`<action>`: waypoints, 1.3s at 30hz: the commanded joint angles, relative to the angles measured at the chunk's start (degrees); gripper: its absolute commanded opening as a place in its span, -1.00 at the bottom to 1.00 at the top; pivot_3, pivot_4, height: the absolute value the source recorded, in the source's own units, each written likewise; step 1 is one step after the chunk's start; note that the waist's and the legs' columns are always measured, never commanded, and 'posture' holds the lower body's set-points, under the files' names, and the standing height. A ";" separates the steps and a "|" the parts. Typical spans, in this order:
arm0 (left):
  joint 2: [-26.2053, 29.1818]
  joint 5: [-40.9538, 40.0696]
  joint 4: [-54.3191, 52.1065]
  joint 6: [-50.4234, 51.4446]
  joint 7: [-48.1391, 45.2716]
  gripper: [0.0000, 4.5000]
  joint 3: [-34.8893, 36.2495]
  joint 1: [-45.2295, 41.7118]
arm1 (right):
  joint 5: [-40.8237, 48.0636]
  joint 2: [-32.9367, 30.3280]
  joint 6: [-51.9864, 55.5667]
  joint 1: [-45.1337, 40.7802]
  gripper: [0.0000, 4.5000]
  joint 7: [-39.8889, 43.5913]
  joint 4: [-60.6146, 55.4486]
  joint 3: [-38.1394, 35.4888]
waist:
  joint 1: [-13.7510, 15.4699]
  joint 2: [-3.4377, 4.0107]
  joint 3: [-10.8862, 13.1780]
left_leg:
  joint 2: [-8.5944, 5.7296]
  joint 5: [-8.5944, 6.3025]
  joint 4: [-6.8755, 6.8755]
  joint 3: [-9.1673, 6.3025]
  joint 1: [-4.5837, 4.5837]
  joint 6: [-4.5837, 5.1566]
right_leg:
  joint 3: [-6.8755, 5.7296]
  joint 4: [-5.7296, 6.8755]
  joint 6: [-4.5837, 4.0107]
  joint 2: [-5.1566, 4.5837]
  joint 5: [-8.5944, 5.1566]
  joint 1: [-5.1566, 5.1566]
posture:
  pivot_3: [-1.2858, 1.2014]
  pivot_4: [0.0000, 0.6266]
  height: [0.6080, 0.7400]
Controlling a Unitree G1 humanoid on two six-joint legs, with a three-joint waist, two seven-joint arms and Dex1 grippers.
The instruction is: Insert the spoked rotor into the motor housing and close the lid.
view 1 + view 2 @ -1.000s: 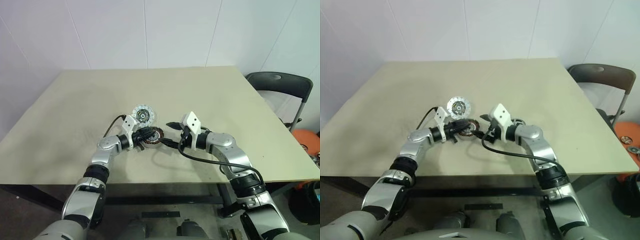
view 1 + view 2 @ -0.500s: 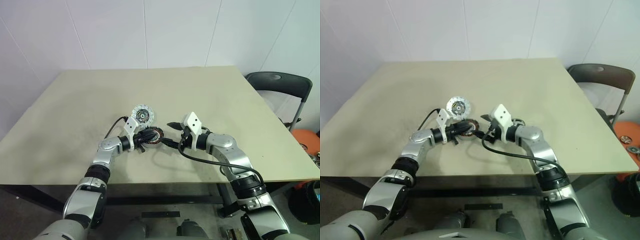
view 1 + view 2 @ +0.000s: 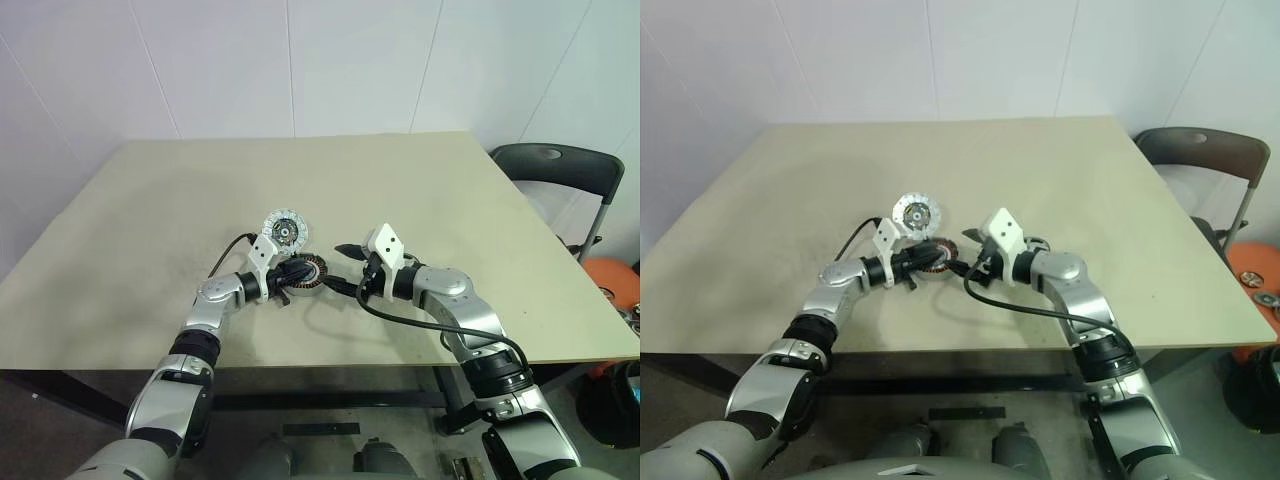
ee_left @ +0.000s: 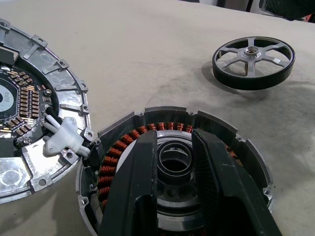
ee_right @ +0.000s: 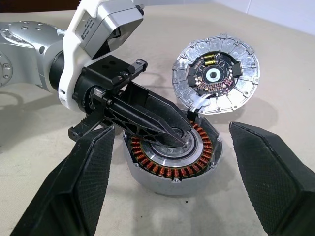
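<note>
Spoked rotor, a dark-grey wheel, lies apart on the tabletop beyond the silver, copper-wound motor housing.
Left tool, narrow, reaches into the housing's centre; right tool gapes wide to the right of it; silver-white lid lies beside.

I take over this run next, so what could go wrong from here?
1. The left gripper has its fingers over the housing, by its centre; lifting off carelessly could shift it or scrape the copper windings.
2. The lid lies against the housing, joined by a white connector; dragging either part may strain that link.
3. The rotor lies apart on the table, not yet inserted; the open right gripper sits close to the housing and could bump it.
</note>
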 commanded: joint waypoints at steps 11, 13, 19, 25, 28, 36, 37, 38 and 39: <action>0.39 -2.73 -1.96 2.20 0.61 0.19 2.85 -1.32 | 0.76 -0.06 -0.89 -0.79 0.73 -0.74 -1.36 -0.90 | -0.06 0.00 0.00 | 0.00 0.00 0.01 0.00 0.01 0.00 | 0.00 0.02 0.00 0.00 0.00 0.00 | 0.03 -1.00 1.00; 0.79 -3.33 -2.79 3.06 0.55 0.19 3.25 -1.32 | 0.72 -0.04 -0.97 -0.80 0.73 -0.74 -1.15 -0.86 | -0.11 0.00 0.00 | 0.00 0.00 0.02 0.00 0.01 0.00 | 0.00 0.03 0.00 0.00 0.00 0.00 | 0.03 -1.00 1.00; 3.07 -4.67 -8.60 5.12 0.80 0.19 4.59 0.17 | 0.44 0.10 -1.24 -0.85 0.73 -0.74 -0.38 -0.58 | -0.11 0.00 0.00 | 0.00 0.00 0.02 0.00 0.00 0.00 | 0.00 0.04 0.00 0.01 0.00 0.00 | 0.03 -1.00 1.00; 4.36 -5.73 -13.06 5.69 4.04 0.19 6.54 1.55 | 0.18 0.35 -1.68 -0.99 0.73 -0.77 0.23 -0.22 | -0.08 -0.01 -0.01 | 0.00 0.00 0.02 -0.01 0.03 0.00 | 0.01 0.04 0.00 0.01 0.01 0.00 | 0.03 -1.00 1.00; 4.39 -6.71 -15.49 6.78 5.14 -0.09 7.31 2.45 | 0.19 0.53 -1.73 -0.91 0.73 -0.80 0.23 -0.07 | -0.08 -0.01 -0.01 | 0.00 0.00 0.03 -0.01 0.02 0.00 | 0.01 0.04 0.00 0.00 0.01 0.00 | 0.03 -1.00 1.00; 3.61 -5.73 -20.79 9.97 6.05 -0.99 4.59 6.23 | 0.06 1.10 -1.99 -1.22 0.73 -1.11 0.55 0.23 | -0.08 -0.01 -0.01 | 0.00 0.01 0.05 0.00 0.03 0.00 | 0.01 0.06 -0.01 0.00 0.01 0.00 | 0.03 -1.00 1.00; 3.38 -5.66 -21.07 10.22 6.01 -0.99 4.14 6.50 | 0.06 1.18 -2.02 -1.25 0.73 -1.15 0.58 0.27 | -0.07 -0.01 -0.01 | 0.00 0.01 0.05 0.00 0.04 0.00 | 0.01 0.06 -0.01 0.00 0.01 0.01 | 0.03 -1.00 1.00; 3.06 -5.57 -21.11 10.44 6.12 -0.99 3.70 6.71 | 0.07 1.25 -2.04 -1.25 0.73 -1.18 0.54 0.32 | -0.01 -0.01 -0.02 | 0.00 0.01 0.05 0.00 0.04 0.00 | 0.01 0.07 -0.01 0.00 0.01 0.01 | 0.03 -1.00 1.00; 2.75 -5.23 -20.81 10.54 6.18 -0.99 3.06 6.80 | 0.07 1.34 -2.08 -1.32 0.73 -1.20 0.59 0.38 | -0.01 -0.01 -0.02 | 0.00 0.01 0.06 0.00 0.05 0.00 | 0.01 0.07 -0.01 0.00 0.01 0.02 | 0.03 -1.00 1.00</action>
